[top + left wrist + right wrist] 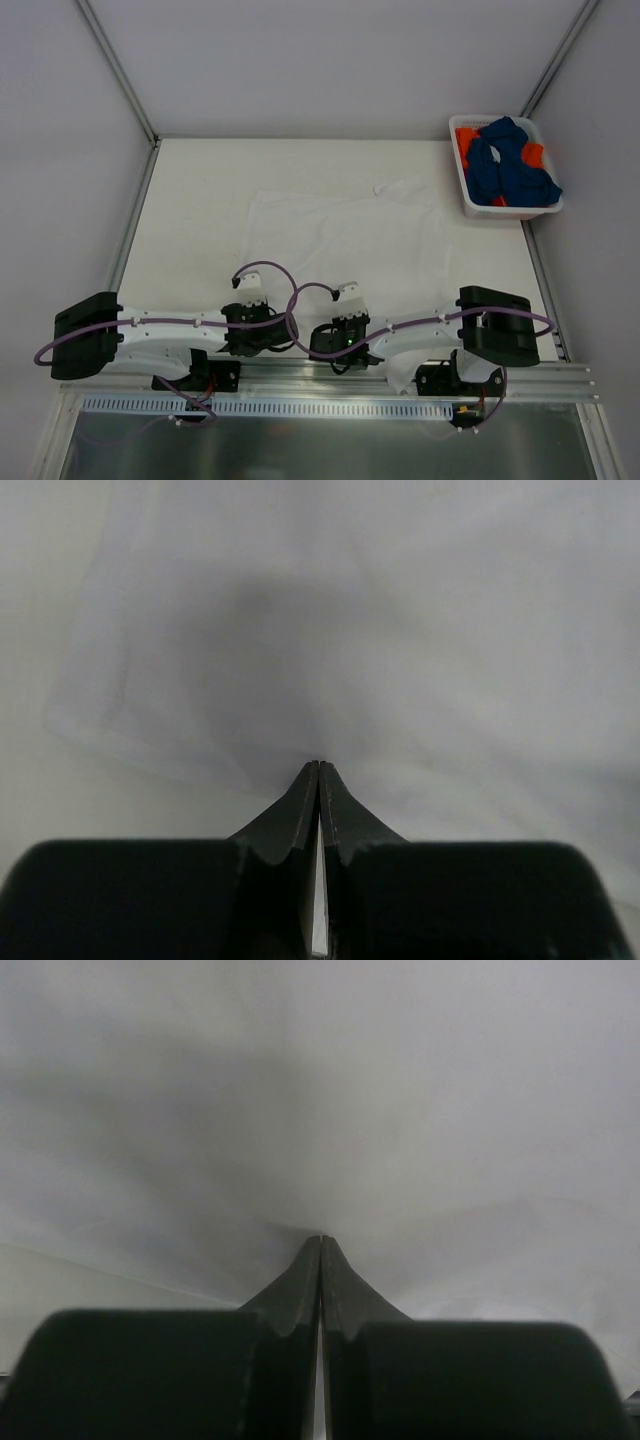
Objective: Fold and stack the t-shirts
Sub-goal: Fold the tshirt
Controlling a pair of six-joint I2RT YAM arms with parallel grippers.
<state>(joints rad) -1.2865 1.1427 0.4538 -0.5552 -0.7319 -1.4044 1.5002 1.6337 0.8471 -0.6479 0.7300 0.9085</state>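
A white t-shirt [345,235] lies spread flat on the white table, its near edge hidden under the arms. Dark blue t-shirts [510,170] and orange ones [466,140] are bunched in the basket at the far right. My left gripper [250,325] is low over the shirt's near left part. In the left wrist view its fingertips [318,765] are pressed together just past the white t-shirt's [400,630] hem. My right gripper [335,338] is beside it, tips [320,1239] together over the white t-shirt [400,1090]. I see no cloth between either pair of jaws.
A white plastic basket [470,205] stands at the far right corner against the right wall. Both arms are folded back along the metal rail [330,372] at the near edge. White walls enclose the table on the left, back and right.
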